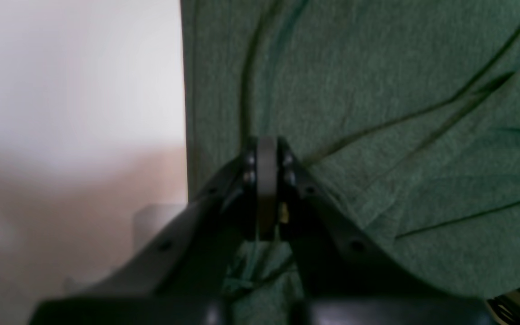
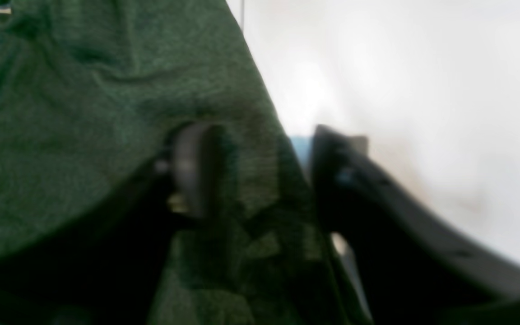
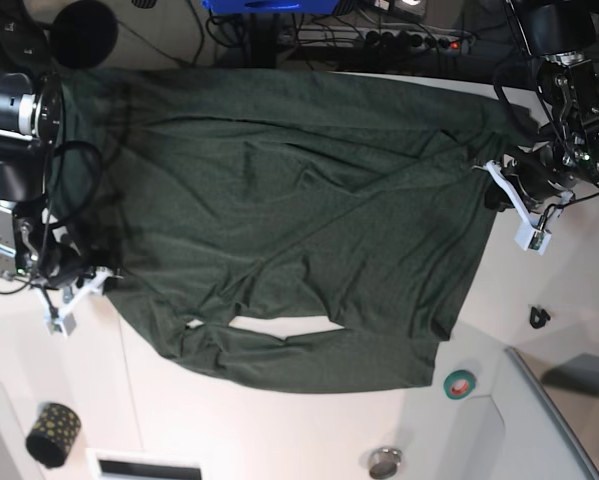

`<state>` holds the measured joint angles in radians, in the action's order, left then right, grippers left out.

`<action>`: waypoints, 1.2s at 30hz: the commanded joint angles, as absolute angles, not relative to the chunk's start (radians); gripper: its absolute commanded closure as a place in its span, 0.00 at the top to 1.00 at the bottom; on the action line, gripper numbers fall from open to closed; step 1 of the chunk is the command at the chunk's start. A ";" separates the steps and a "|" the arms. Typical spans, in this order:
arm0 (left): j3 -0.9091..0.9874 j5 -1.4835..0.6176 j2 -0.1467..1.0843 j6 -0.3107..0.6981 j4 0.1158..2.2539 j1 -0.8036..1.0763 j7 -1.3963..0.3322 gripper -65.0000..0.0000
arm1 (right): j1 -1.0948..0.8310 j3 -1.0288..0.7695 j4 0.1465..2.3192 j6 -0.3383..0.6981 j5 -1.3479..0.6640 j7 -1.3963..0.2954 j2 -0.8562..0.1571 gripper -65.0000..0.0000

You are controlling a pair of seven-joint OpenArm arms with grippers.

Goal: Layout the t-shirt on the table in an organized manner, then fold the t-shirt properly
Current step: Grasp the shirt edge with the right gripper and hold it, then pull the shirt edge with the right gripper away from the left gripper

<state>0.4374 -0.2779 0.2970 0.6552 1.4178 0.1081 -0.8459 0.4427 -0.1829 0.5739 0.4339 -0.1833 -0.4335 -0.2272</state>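
Observation:
The dark green t-shirt (image 3: 299, 220) lies spread over most of the white table (image 3: 279, 430), with wrinkles and a folded sleeve along its near edge. My left gripper (image 1: 266, 149) is shut on the t-shirt (image 1: 377, 113) near its edge, and creases fan out from the pinch; in the base view the left gripper (image 3: 491, 186) is at the shirt's right side. My right gripper (image 2: 260, 140) stands open astride the t-shirt's (image 2: 84, 113) edge, cloth lying between its fingers. The base view has the right gripper (image 3: 107, 276) at the shirt's left side.
A green tape roll (image 3: 460, 382), a small black piece (image 3: 538, 317) and a metal round part (image 3: 384, 462) lie near the front right. A dotted black cup (image 3: 52, 432) stands front left. Cables and a power strip (image 3: 419, 38) run behind the table.

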 commanded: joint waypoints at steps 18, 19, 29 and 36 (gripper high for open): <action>0.443 -0.288 0.314 0.657 1.432 0.113 -0.831 0.00 | 0.326 -0.186 0.970 0.437 -0.186 -0.547 -0.217 0.01; 0.443 -0.288 0.314 0.657 1.432 0.113 -0.831 0.00 | 0.312 -0.186 1.006 0.437 -0.186 -0.564 -0.216 0.01; 0.443 -0.288 0.314 0.657 1.434 0.113 -0.831 0.00 | 0.124 -0.188 1.290 0.437 -0.188 -0.642 -0.208 0.01; 0.443 -0.288 0.314 0.657 1.434 0.111 -0.831 0.00 | 0.010 -0.189 1.448 0.438 -0.191 -0.657 -0.186 0.01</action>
